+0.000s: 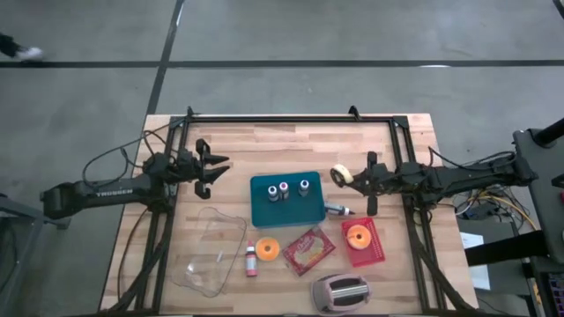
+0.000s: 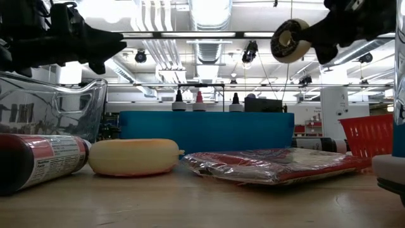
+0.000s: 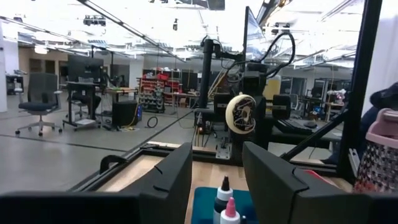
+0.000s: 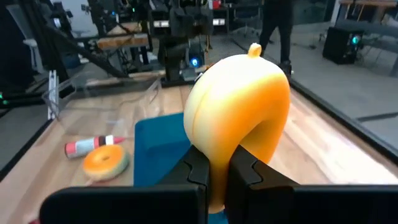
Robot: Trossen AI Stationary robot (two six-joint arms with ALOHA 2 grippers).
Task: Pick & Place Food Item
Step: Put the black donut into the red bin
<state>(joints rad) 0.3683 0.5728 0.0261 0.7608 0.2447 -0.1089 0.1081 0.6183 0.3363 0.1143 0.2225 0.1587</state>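
R pincer (image 1: 345, 176) is clenched on a pale donut (image 1: 339, 174), held up off the desk (image 1: 264, 141), centre-right of the high view beside the teal block (image 1: 285, 199). Step: carry phase, pick done. Next: prob. swing it over a drop spot, maybe the clear tray (image 1: 211, 251) lower left, then release. L pincer (image 1: 217, 171) hangs centre-left, part open, holding nothing.
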